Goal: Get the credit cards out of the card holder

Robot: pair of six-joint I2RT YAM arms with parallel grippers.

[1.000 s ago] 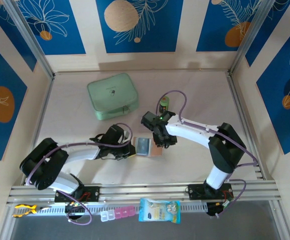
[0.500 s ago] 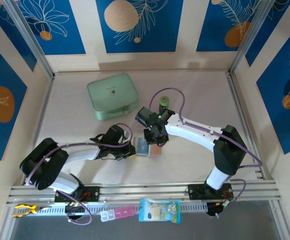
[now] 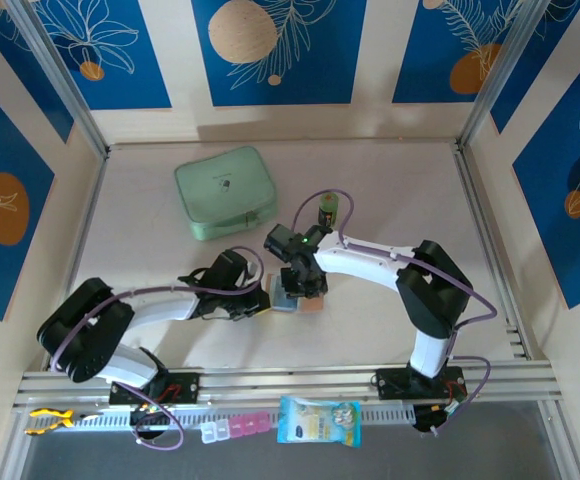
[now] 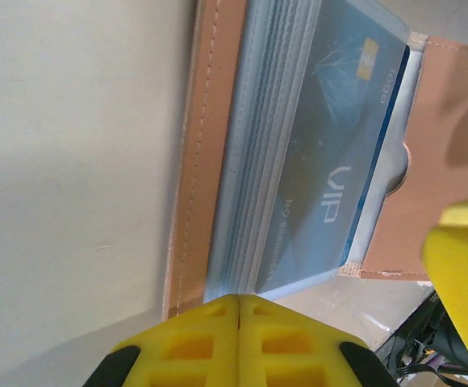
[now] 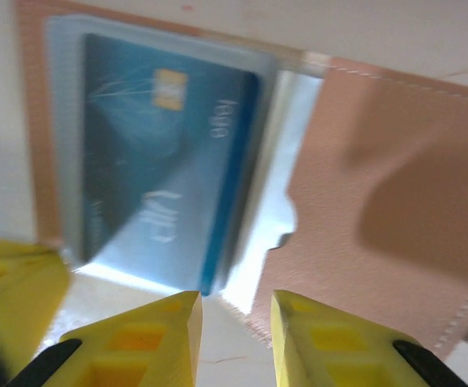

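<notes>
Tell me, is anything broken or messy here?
Nothing looks broken or spilled. The card holder lies open and flat, the blue card sits neatly in its clear pocket, and the green case is closed.

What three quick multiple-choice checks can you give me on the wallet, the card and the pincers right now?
1. Where does the mint case lie relative to the wallet?
A) farther from the arm bases, to the left
B) nearer the arm bases
C) on top of it

2. What colour is the card in the clear pocket?
A) red
B) white
C) blue

3. How is the left pincer?
A) wide open
B) shut
C) closed on a loose card

Answers:
1 A: the top view shows the case up and left of the wallet.
2 C: both wrist views show a blue card marked VIP behind the plastic.
3 B: the left wrist view shows its yellow fingers meeting with no gap.
</notes>
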